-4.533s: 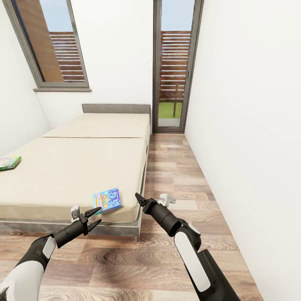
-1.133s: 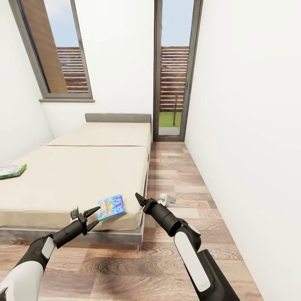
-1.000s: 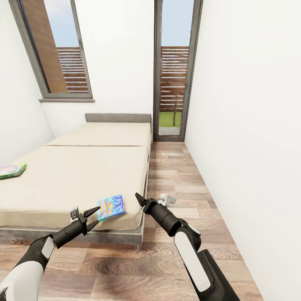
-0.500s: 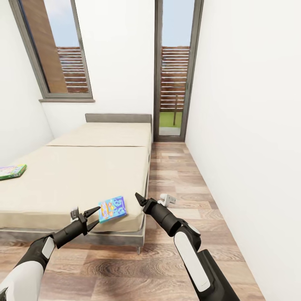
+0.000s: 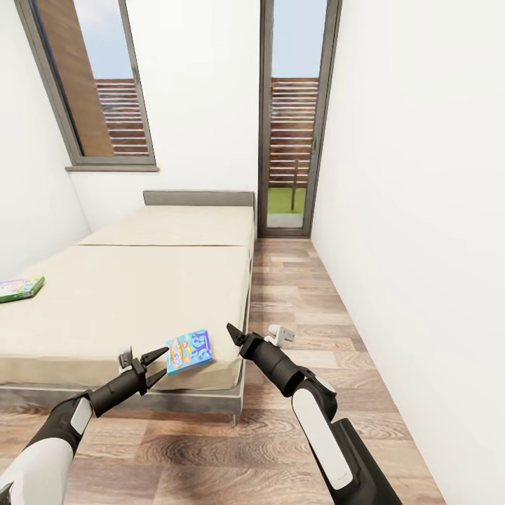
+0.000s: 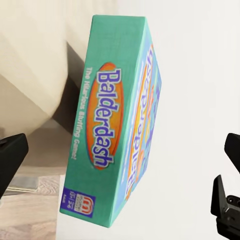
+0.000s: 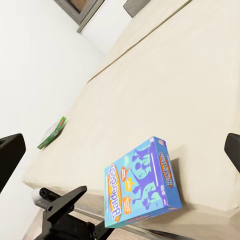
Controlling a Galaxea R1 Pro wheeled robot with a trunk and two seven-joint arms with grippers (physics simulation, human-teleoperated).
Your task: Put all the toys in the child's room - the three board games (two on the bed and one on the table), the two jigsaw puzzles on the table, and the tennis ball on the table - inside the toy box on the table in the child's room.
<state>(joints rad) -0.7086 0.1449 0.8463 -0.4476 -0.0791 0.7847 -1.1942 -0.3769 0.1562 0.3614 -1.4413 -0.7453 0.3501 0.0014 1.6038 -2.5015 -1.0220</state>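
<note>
blue board game (image 5: pixel 189 351) seen flat on bed (image 5: pixel 126 294) near-right corner, green one (image 5: pixel 21 287) far left. left gripper (image 5: pixel 157 362) spread apart just beside blue box, nothing held. right gripper (image 5: pixel 232 333): open.

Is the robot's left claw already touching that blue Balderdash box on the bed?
Apart. In the right wrist view the open left gripper sits short of the Balderdash box, with mattress showing between them on the bed.

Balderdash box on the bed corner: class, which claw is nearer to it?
Left. The left claw is open right beside the Balderdash box; the right claw, also open, sits slightly farther off its other side.
</note>
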